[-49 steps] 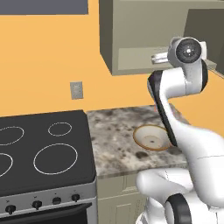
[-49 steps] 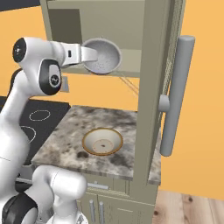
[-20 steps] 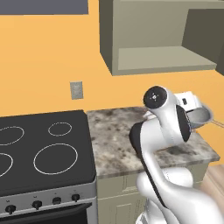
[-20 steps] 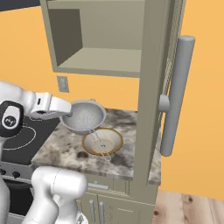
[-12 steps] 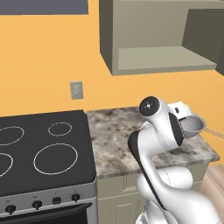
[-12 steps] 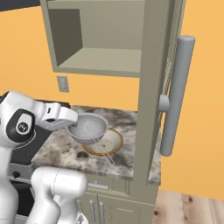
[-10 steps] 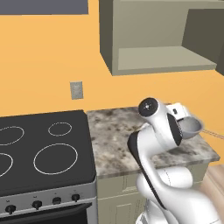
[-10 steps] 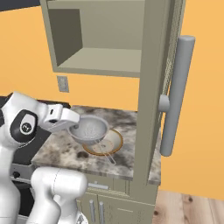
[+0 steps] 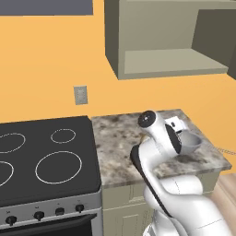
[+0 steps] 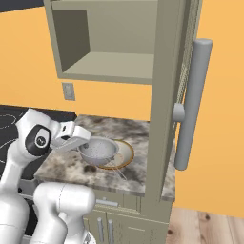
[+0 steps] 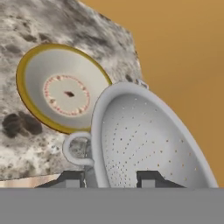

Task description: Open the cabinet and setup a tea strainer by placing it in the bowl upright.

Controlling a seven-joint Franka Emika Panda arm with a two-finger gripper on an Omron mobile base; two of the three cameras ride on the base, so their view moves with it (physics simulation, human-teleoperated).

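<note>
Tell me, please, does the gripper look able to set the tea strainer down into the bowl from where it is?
Probably yes. The gripper holds the tea strainer just above the bowl, partly over its rim, and nothing lies between them; the bowl is empty.

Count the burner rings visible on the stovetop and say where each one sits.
4 in the left base view: a small ring at the back, a large one in front of it, and two cut off by the picture's left edge. More may lie outside the picture.
</note>
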